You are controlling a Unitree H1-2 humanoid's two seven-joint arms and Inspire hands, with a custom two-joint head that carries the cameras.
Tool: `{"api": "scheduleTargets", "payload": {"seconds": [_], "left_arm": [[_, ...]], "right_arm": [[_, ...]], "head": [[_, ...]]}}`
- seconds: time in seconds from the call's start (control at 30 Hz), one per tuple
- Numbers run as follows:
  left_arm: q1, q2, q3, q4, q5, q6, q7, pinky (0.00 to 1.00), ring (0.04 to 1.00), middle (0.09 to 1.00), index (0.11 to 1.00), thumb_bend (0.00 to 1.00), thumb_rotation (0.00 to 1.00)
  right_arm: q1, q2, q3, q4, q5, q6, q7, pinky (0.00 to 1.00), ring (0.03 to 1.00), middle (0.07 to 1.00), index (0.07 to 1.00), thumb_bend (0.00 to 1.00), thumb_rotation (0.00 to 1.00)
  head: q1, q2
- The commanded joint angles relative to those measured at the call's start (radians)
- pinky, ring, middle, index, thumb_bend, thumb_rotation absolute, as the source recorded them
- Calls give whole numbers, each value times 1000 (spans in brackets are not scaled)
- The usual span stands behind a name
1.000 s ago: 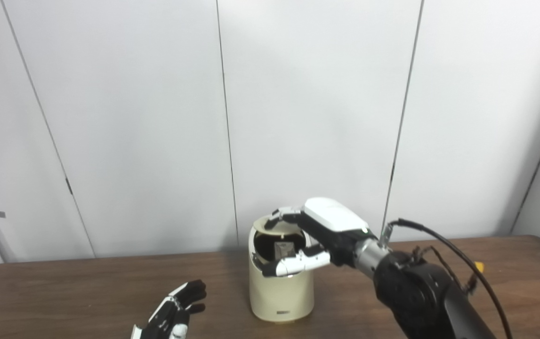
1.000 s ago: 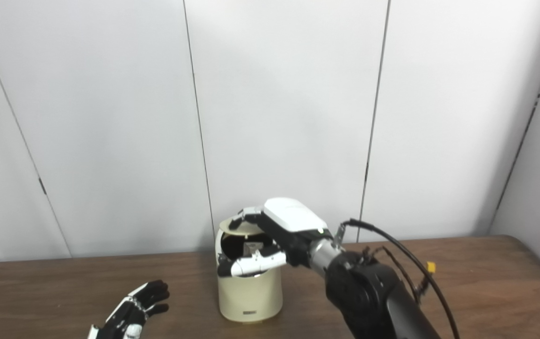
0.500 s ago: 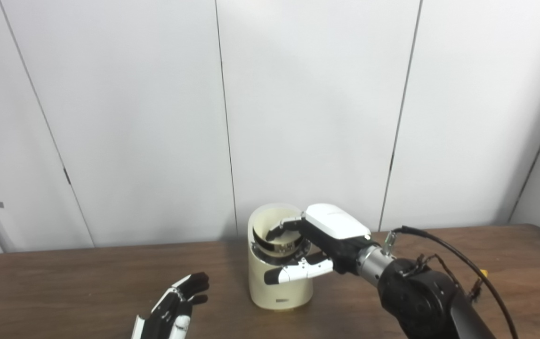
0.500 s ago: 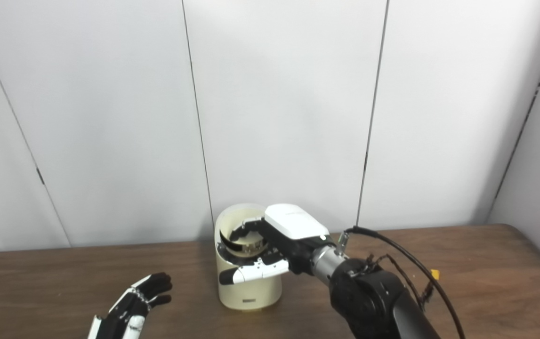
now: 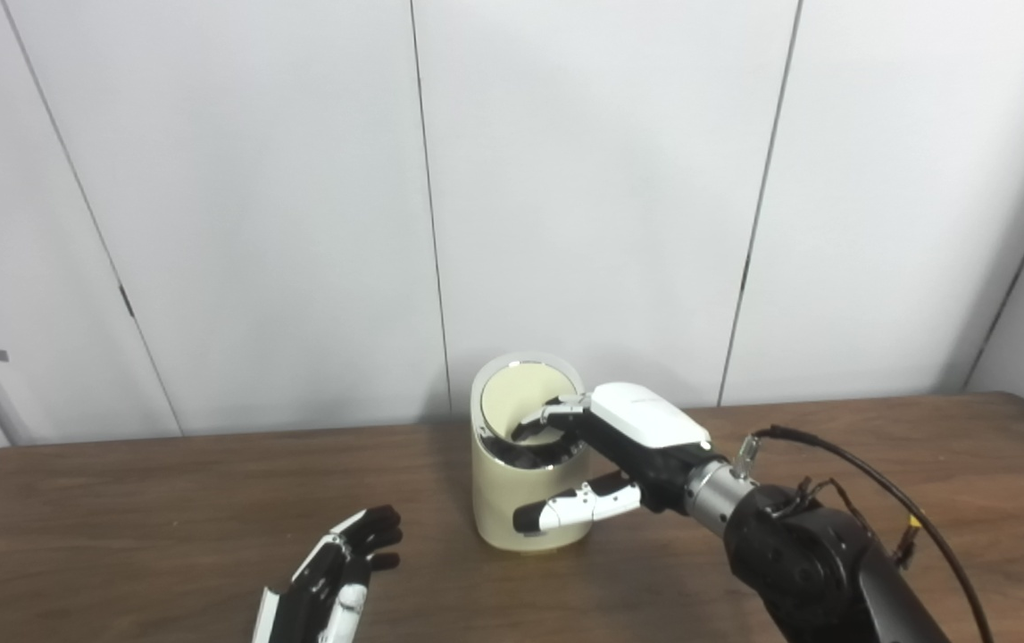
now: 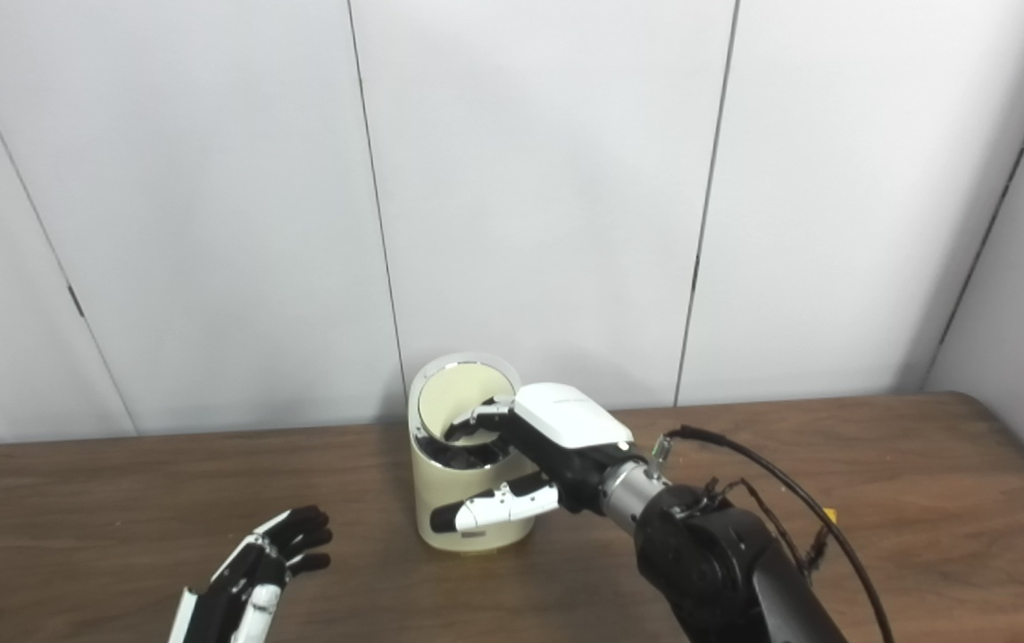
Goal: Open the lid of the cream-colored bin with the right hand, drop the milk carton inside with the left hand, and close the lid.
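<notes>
Lid point(image 5: 525, 398) now swung down, right robot hand point(image 5: 605, 455) fingers inside bin point(image 5: 498, 509) rim (grip unclear), left robot hand point(image 5: 333, 580) open

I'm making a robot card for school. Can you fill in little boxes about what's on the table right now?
bin: cream-colored round bin, upright on the brown wooden table
lid: down over the bin's opening
right hand: white-backed hand, fingers at the bin's mouth, thumb outside the front wall
left hand: black-and-white hand, open, holding nothing
milk carton: not visible
</notes>
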Motion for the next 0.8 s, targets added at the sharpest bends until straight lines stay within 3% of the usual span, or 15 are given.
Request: {"api": "scheduleTargets", "payload": {"seconds": [0.0,0.37,0.77], "left_arm": [[24,-6,-9,-6,11,2,7,692,764,785,792,402,713],[44,-7,-25,-61,34,34,15,692,766,781,788,430,727],[57,-1,-25,-88,28,51,13,679,766,779,775,458,706]], "right_arm": [[-10,-25,-13,43,0,6,-6,903,902,821,792,776,837],[2,-28,-1,98,10,-20,-56,931,920,824,792,793,828],[30,-35,2,123,37,-4,-81,920,903,829,787,768,814]], "head": [[2,3],[15,33],[14,42]]}}
